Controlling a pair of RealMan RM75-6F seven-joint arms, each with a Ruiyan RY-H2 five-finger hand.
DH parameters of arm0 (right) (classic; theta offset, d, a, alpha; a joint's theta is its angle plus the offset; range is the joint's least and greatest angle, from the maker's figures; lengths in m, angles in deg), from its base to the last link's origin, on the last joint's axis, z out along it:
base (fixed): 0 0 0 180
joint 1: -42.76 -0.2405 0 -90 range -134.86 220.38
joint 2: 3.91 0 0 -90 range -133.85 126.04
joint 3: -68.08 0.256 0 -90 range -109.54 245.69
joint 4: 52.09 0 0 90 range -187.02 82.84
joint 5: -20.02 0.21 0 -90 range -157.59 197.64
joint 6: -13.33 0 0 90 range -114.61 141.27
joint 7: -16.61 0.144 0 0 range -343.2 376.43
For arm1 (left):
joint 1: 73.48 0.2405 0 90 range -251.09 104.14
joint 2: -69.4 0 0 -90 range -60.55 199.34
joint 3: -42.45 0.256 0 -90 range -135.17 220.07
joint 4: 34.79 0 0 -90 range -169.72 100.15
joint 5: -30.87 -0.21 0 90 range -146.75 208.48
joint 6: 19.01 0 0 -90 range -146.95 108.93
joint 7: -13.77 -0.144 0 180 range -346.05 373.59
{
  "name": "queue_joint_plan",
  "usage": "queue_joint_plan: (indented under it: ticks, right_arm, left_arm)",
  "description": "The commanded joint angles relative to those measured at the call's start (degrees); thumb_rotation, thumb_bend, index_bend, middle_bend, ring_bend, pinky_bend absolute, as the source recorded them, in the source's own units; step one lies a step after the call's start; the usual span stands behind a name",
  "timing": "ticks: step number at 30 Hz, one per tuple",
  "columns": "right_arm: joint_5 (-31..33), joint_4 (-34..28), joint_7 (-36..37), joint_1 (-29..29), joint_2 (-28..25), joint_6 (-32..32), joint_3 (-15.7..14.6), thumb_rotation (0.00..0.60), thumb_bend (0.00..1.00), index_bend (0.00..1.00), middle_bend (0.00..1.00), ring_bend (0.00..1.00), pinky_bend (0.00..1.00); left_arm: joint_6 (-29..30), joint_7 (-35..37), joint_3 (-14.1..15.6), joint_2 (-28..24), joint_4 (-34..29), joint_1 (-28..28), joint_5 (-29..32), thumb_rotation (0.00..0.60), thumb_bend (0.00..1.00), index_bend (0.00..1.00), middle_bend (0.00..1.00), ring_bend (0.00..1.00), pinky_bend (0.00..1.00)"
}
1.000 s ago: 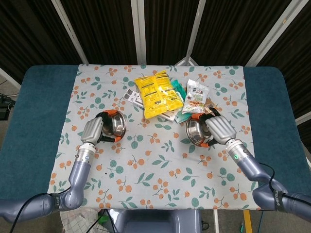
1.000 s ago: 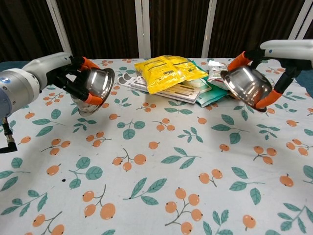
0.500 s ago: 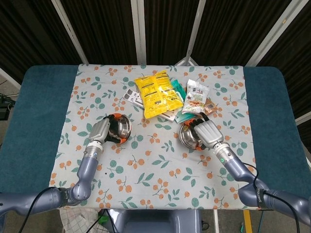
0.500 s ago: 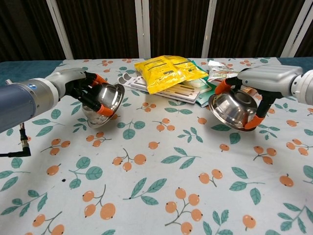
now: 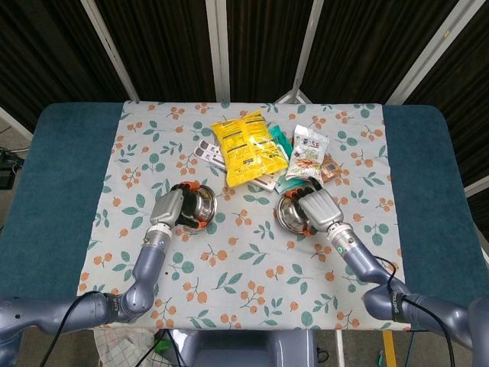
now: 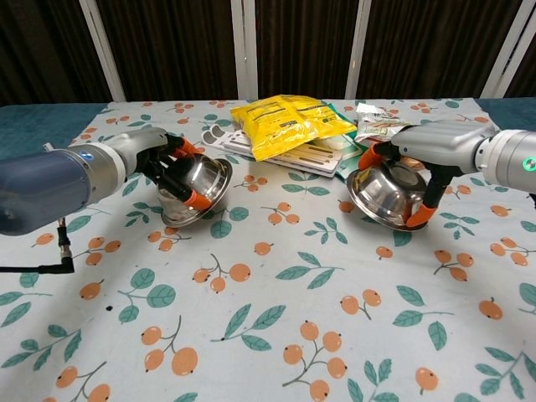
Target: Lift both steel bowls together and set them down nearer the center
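The left hand (image 6: 167, 167) is gripping the left steel bowl (image 6: 199, 189) by its rim, orange-tipped fingers hooked over the edge, and it is carrying the bowl inward and downward. Over the last second this bowl has been travelling from the nine o'clock edge of the flowered tablecloth (image 5: 252, 267) toward the middle, and it is tilting less than before, its mouth now turning down and toward three o'clock. In the chest view its lower edge is sitting on or just above the cloth; I cannot tell which.

At twelve o'clock, the yellow snack bag (image 5: 246, 147) is lying on a heap of other packets (image 5: 306, 157), untouched and well apart from the left bowl.

The right hand (image 6: 423, 155) is grasping the right steel bowl (image 6: 387, 194) the same way, fingers clamped over the rim, and it too is coming in and down, from about three o'clock toward the center. This bowl is now hanging just beside the lower edge of the packet heap, low over the cloth, and appears slightly tipped toward the camera.

Both bowls are arriving together, so the carry is nearly done. What remains, by my judgement, is settling each flat on the cloth and letting go; a tipped bowl could rock or roll when released.
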Motion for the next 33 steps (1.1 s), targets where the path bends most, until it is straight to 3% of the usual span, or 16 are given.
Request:
queue_joint_plan:
  ticks: [1,9,14,23,28,33]
  right_arm:
    - [2.21,-0.79,-2.02,-0.48,-0.32,-1.88,-0.45,0.600,0.00,0.32,0.23,0.15,0.02]
    - [6.80,-2.90,-6.47,-0.78,0.56,-0.81,-0.09,0.600,0.00,0.21,0.06,0.05,0.00]
    - [9.96,-4.51,-9.82,-1.10,0.20,-0.15,-0.23,0.600,0.00,0.16,0.02,0.02,0.00]
    - [14.34,-7.35,-13.08,-1.14,-1.06,1.60,-0.62,0.600,0.00,0.10,0.00,0.00,0.00]
    - [12.95,-9.88,-7.98,0.51,-4.08,4.90,1.94,0.600,0.00,0.09,0.00,0.00,0.00]
    - [8.69,-9.13,1.45,3.88,-9.37,9.65,5.08,0.600,0.00,0.09,0.00,0.00,0.00]
  left_arm:
    - [-1.82,-0.76,0.96,-0.73,-0.92,-0.37,0.56,0.600,0.00,0.16,0.00,0.00,0.10]
    - [-3.64,-0.05,1.89,-2.04,-3.39,-0.60,-0.28,0.600,0.00,0.07,0.00,0.00,0.07]
    - [-2.12,0.77,1.91,-3.93,-6.98,-0.24,-3.04,0.600,0.00,0.06,0.00,0.00,0.07]
    - [1.29,0.11,1.11,-10.23,-15.66,0.54,-2.69,0.600,0.00,0.05,0.00,0.00,0.06]
    - [4.39,-1.16,1.51,-15.93,-20.10,1.91,-5.27,0.600,0.00,0.05,0.00,0.00,0.05]
    - [10.07,-1.88,4.25,-24.56,-22.95,6.40,-13.22,0.600,0.00,0.05,0.00,0.00,0.05]
